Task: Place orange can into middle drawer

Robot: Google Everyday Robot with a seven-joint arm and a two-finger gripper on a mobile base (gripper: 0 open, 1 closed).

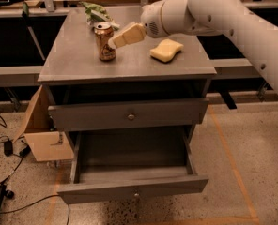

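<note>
The orange can (104, 42) stands upright on the grey cabinet top (73, 55), left of centre. My gripper (116, 40) reaches in from the right on a white arm and is right beside the can's right side, at its upper half; whether it touches the can cannot be told. The middle drawer (129, 157) is pulled out wide below, and its grey inside is bare. Its front with the small knob (136, 195) faces me.
The upper drawer (129, 116) is partly open. A yellow sponge (166, 49) lies on the top right of the can. A green packet (97, 13) lies behind the can. A cardboard box (42, 135) and cables sit left of the cabinet on the floor.
</note>
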